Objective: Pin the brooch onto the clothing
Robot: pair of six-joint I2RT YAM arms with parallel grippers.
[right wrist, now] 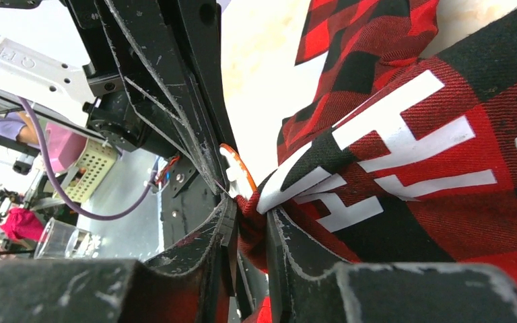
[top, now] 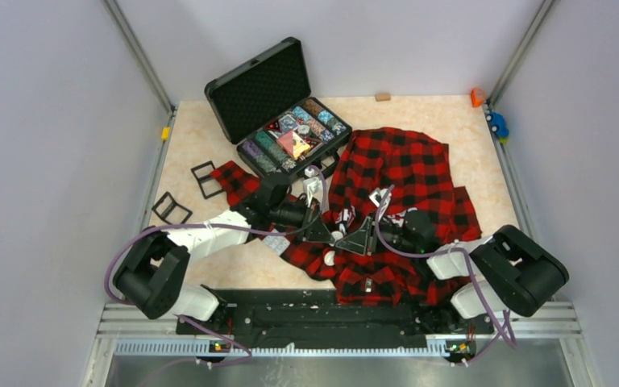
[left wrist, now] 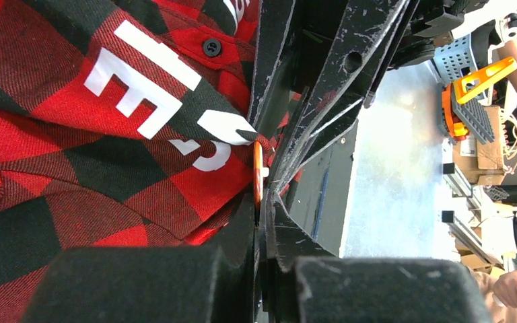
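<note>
Left gripper (left wrist: 264,194) is clamped tight on the brooch (left wrist: 258,176). We see it as a thin orange piece, edge-on, pinched right at the fingertips. Right gripper (right wrist: 250,214) is closed down on a bunched fold of the shirt (top: 395,165), with red cloth squeezed between its jaws.

The two grippers meet tip to tip over the shirt's lower left part, toward the table's near edge. The brooch sits just beside the pinched fold, at the edge of the white block lettering. We can't tell whether it touches the cloth or has gone into it.

The shirt lies crumpled, centre-right on the beige table (top: 451,133), with one part running left under the left arm. Behind it is an open black case (top: 259,87), foam-lined lid up, compartments full of small coloured pieces. Two black frames (top: 205,179) lie flat at the table's left. There's a small wooden block (top: 383,97) at the far edge. Plain grey walls (top: 48,161) close in three sides.
</note>
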